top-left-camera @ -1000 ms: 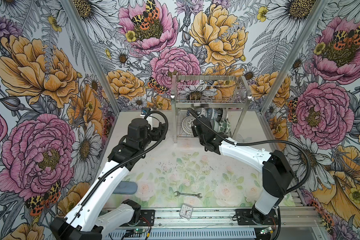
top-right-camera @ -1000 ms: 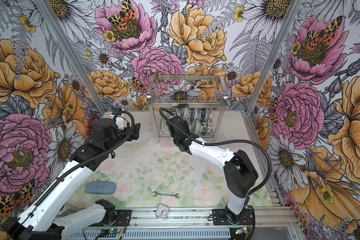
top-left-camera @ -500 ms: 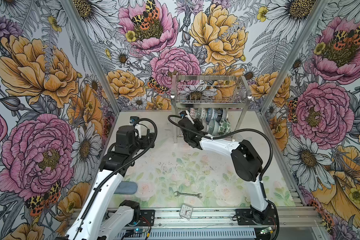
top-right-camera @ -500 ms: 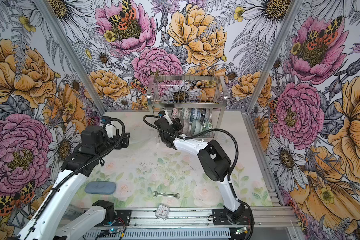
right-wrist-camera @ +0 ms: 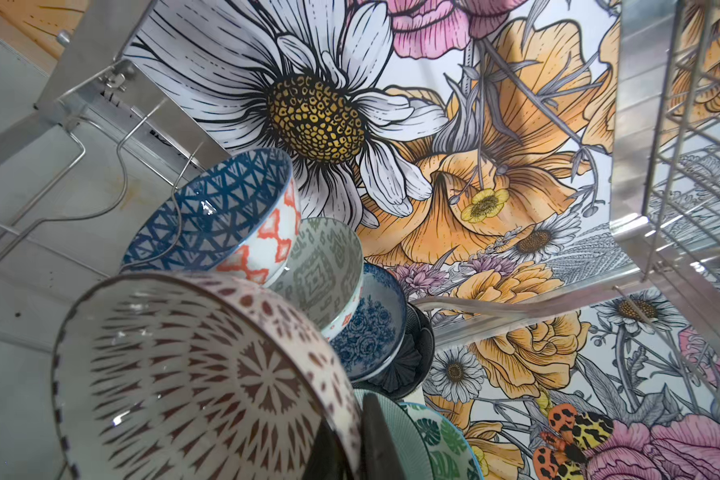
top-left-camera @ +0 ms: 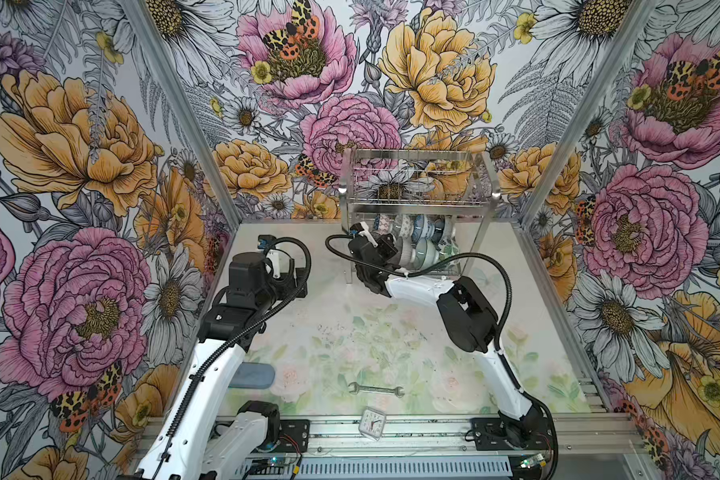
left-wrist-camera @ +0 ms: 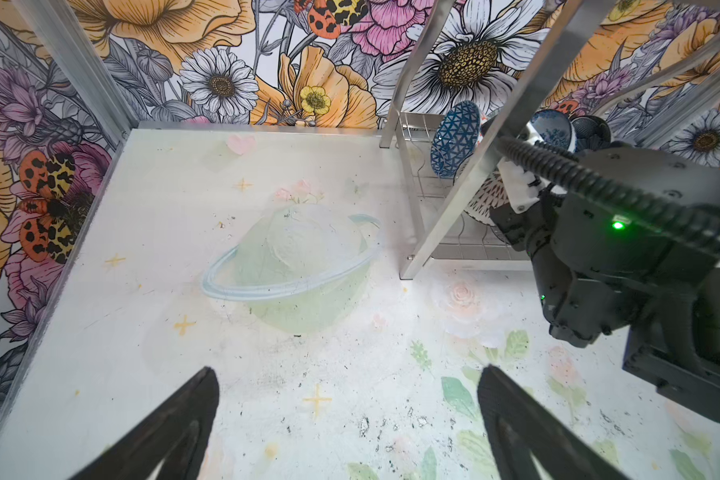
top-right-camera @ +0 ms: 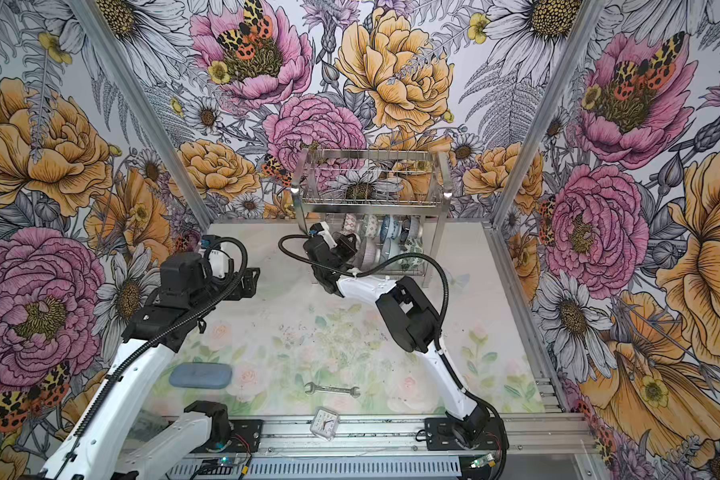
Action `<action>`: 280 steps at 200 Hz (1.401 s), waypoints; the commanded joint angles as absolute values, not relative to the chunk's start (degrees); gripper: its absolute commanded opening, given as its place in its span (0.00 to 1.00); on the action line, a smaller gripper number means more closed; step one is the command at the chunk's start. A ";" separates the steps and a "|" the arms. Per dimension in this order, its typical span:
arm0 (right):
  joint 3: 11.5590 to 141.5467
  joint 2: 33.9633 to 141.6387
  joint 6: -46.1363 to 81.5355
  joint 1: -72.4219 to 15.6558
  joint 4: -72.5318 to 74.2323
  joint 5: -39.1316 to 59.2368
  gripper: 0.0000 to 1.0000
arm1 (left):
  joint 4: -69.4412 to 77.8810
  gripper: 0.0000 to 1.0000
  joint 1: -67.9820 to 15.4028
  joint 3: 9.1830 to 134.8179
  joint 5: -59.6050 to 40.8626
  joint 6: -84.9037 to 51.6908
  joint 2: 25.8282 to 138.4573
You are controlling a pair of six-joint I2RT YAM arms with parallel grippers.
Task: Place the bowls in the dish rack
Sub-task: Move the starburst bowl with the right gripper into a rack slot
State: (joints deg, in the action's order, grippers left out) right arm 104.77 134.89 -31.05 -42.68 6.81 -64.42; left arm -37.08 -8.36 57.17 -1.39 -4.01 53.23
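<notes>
Clock (top-left-camera: pixel 373 423): small and square, face up on the metal rail (top-left-camera: pixel 425 428) at the near edge.
Wrench (top-left-camera: pixel 376 389): flat on the counter just behind the clock, lying crosswise.
Case (top-right-camera: pixel 200 376): blue-grey, flat, near left of the counter, beside the left arm.
Counter (top-left-camera: pixel 350 332): pale flower print, dark specks and scuffs in the middle.
Left tool (left-wrist-camera: pixel 348 369): fingers spread wide, nothing between them, above bare counter left of the rack, well apart from every bowl.
Right tool (right-wrist-camera: pixel 350 419): closed narrow on the rim of the striped bowl, one finger inside and one outside, at the rack's front left corner.
Striped bowl (right-wrist-camera: pixel 208 374): on edge at the left end of the lower tier's front row, mouth turned toward the right tool; resting on the wires or not, cannot tell.
Front row, rightward: pale green bowl (top-left-camera: pixel 427 250) just beside the striped one, then leaf bowl (top-left-camera: pixel 449 248), both on edge.
Back row, left to right: red-lattice bowl (right-wrist-camera: pixel 217 212), grey-patterned bowl (right-wrist-camera: pixel 325 266), blue floral bowl (right-wrist-camera: pixel 371 328), dark bowl (right-wrist-camera: pixel 412 357), all on edge and close together.
Dish rack (top-left-camera: pixel 416 199): steel wire, two tiers on square legs, at the far edge of the counter, right of the middle, against the flowered wall (top-left-camera: pixel 433 62); all bowls in the lower tier.
</notes>
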 commanded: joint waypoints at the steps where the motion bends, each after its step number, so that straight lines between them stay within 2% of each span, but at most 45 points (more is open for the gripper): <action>1: 108.04 136.99 -33.67 -42.01 10.32 -66.73 0.00 | -35.69 0.99 -7.66 56.16 -3.08 -3.25 52.29; 52: 108.73 138.57 -33.02 -41.70 9.93 -67.19 0.00 | -35.51 0.99 -7.38 56.24 -3.75 -3.34 52.47; 93: 106.59 135.75 -25.78 -41.03 5.79 -66.01 0.00 | -35.51 0.99 -7.20 56.18 -4.08 -3.43 52.65; 157: 108.32 136.51 -22.92 -39.89 2.34 -66.20 0.00 | -35.43 0.99 -7.19 56.15 -4.61 -3.60 52.54; 280: 111.95 140.44 -23.19 -40.61 0.70 -61.35 0.00 | -35.50 0.99 -7.14 55.99 -4.84 -3.69 52.39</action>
State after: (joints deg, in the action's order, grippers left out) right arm 109.71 138.26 -23.40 -40.42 -0.23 -62.61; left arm -37.06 -7.68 56.62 -3.75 -4.05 53.23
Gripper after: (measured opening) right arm 0.078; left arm 0.986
